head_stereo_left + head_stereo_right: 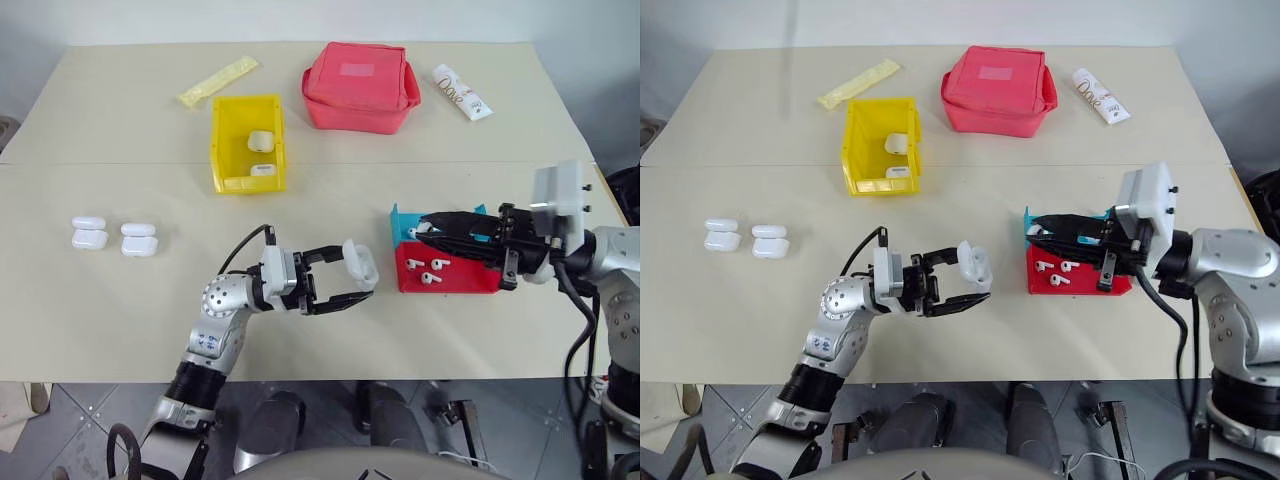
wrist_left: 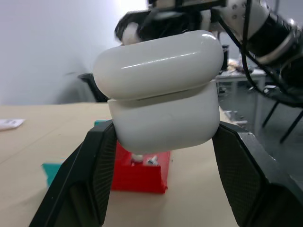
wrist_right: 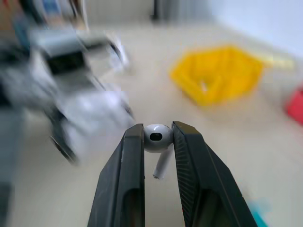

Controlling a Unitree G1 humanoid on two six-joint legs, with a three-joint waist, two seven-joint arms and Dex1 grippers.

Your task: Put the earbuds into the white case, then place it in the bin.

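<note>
While we carry both pieces toward each other, this is how we read things:

Left gripper (image 1: 352, 282): we clamp a white case (image 1: 361, 263) by its body between both fingers, lid ajar, well above the table (image 1: 480, 180)
Right gripper (image 3: 157, 138): narrowed onto one earbud (image 3: 157, 137), pinched at the head with the stem hanging free below
Where the earbud is: lifted over the red tray (image 1: 470, 278) (more earbuds lie in it), near the case but not yet at it
Step in hand: seating this earbud in the case, as we judge it
Doing it well: we should turn the case's opening toward the earbud, line the stem up with its socket, come in slowly, and let go only once the stem sits inside
Risk: a thin pinch on a glossy head could slip or twist
Bin (image 1: 247, 142): yellow, far side of the table, already with cases inside; ours goes there after loading
</note>
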